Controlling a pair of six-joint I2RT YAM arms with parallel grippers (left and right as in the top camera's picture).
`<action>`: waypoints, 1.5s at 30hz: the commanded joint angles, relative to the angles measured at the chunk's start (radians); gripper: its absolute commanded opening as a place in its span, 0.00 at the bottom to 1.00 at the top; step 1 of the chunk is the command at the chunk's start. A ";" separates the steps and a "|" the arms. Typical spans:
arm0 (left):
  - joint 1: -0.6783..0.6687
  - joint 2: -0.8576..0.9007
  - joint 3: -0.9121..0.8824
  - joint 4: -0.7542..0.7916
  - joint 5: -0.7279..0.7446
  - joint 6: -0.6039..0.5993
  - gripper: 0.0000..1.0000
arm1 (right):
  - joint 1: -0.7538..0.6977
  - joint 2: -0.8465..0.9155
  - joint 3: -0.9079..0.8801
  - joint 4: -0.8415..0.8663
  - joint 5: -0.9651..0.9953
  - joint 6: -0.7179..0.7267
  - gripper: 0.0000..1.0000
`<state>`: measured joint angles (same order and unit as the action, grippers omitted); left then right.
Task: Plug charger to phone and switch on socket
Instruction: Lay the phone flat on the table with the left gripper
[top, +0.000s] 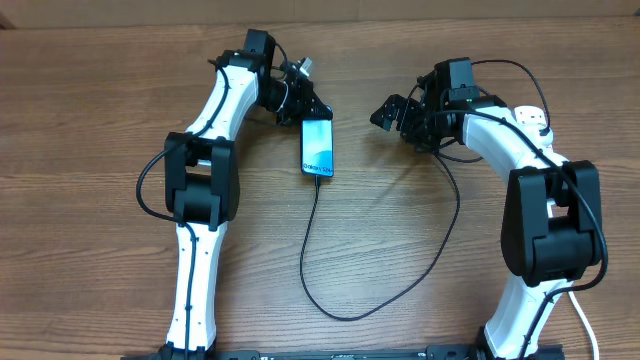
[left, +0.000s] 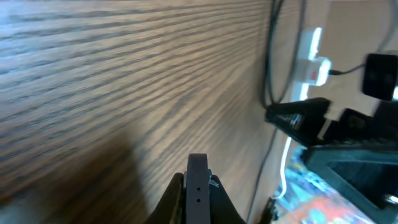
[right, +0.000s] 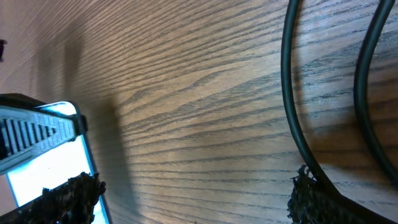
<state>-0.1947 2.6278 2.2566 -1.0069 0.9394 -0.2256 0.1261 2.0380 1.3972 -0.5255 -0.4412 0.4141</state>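
Over the wooden table (top: 100, 120), we see the phone (top: 317, 147) held face up, its lit screen reading "Galaxy S24". The charger (top: 310, 260) meets the phone's near edge and loops off to its right. The socket (top: 531, 117) lies well right of the phone. The left gripper (top: 312, 106), at the phone's far end, is pinched shut on it. The right gripper (top: 388, 110), near the phone's right, is spread wide and empty.

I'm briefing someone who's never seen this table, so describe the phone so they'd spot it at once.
Over the wooden table, look between the two robot arms, nearer the left arm. The phone is held up there, the only lit pale-blue rectangle, with the thin black charger cable leading to its near end.
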 joint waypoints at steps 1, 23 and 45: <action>-0.020 0.010 0.003 -0.008 -0.067 -0.001 0.04 | 0.002 -0.001 0.012 -0.002 -0.005 -0.019 1.00; -0.068 0.011 0.003 -0.008 -0.242 -0.117 0.04 | 0.002 -0.001 0.012 -0.004 -0.005 -0.019 1.00; -0.068 0.011 0.003 -0.018 -0.243 -0.119 0.07 | 0.002 -0.001 0.012 -0.003 -0.005 -0.023 1.00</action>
<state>-0.2558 2.6278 2.2566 -1.0153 0.7124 -0.3340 0.1261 2.0380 1.3972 -0.5320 -0.4416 0.4057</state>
